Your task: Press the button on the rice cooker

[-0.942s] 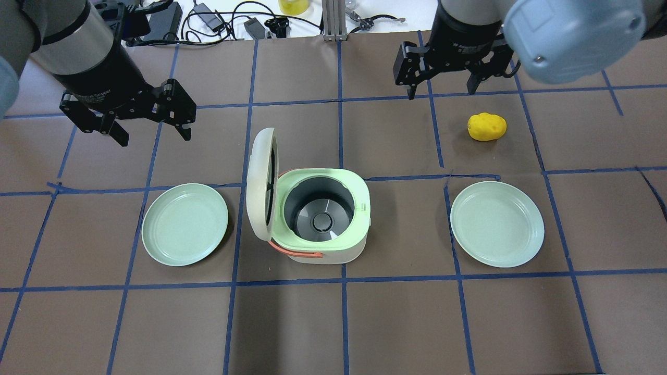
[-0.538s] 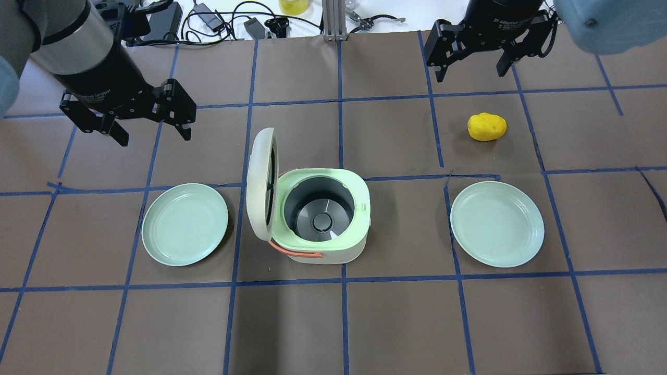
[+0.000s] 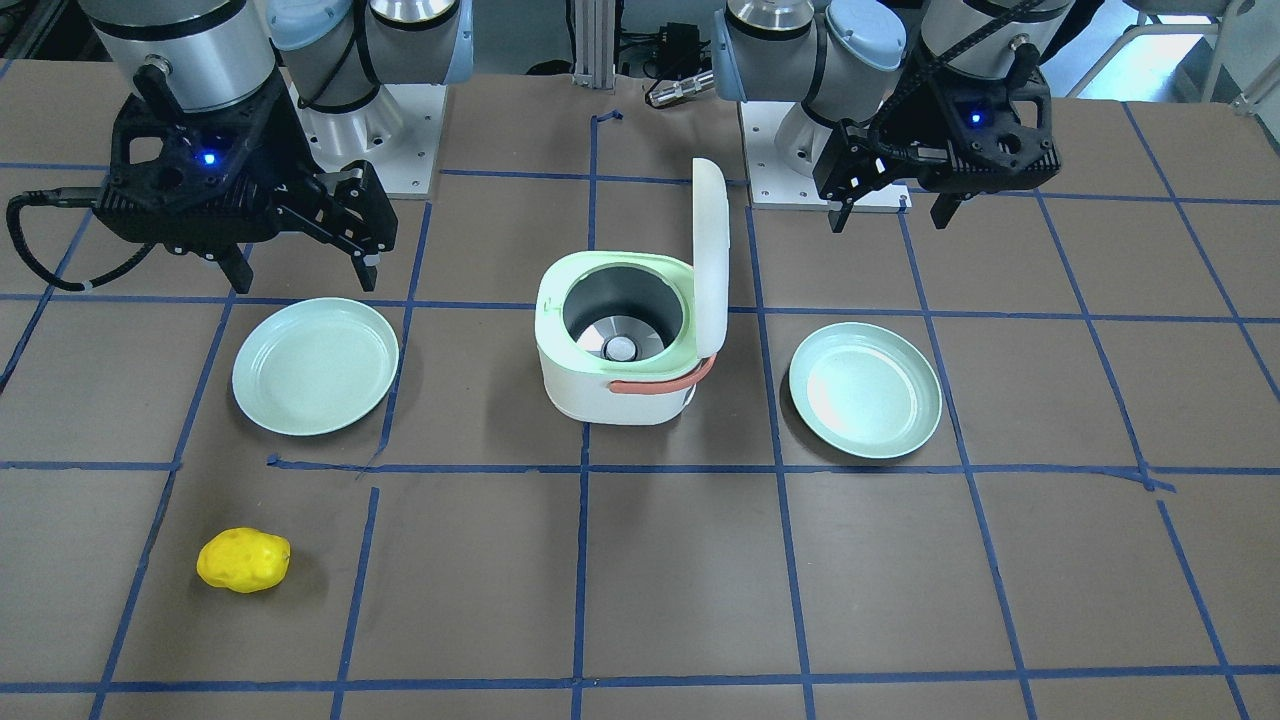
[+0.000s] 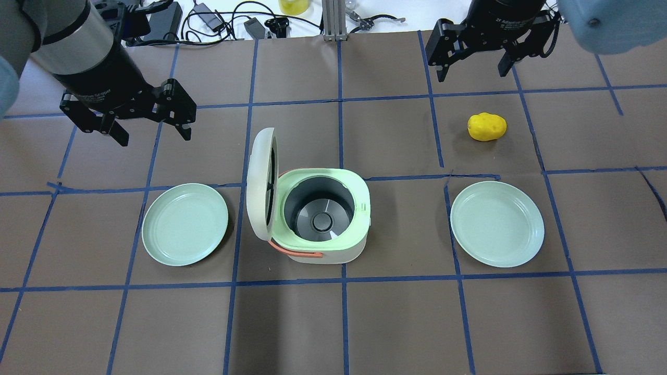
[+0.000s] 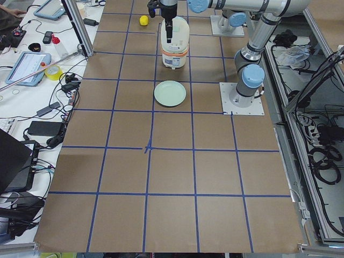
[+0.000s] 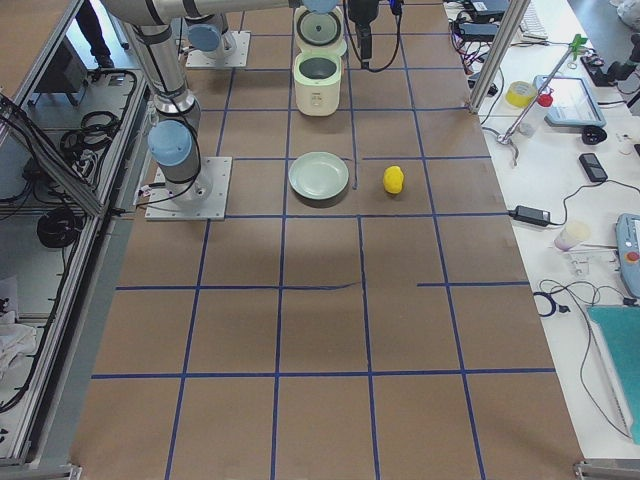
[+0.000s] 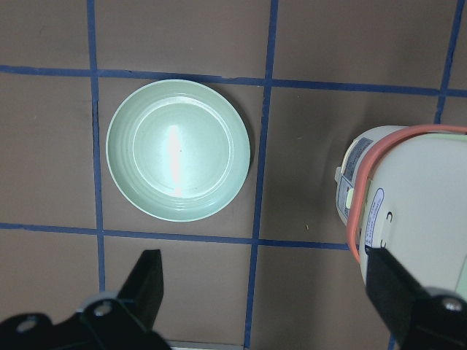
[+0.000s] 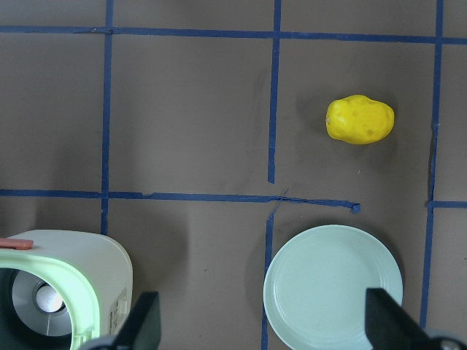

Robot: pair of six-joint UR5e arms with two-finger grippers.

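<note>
Rice cooker (image 4: 323, 216) open, left gripper (image 4: 155, 136) splayed, right gripper (image 4: 473, 75) splayed (both aloft)

Brown desk (image 4: 396, 323) bore blue tape grid (image 4: 292, 284). Pale green left plate (image 4: 185, 224) and matching right plate (image 4: 496, 224) lay flat, well apart. Yellow lumpy potato (image 4: 486, 126) sat beyond right plate, near but not touching. Black cables (image 4: 219, 21) and adapters (image 4: 254, 27) lay tangled past desk's far edge.
</note>
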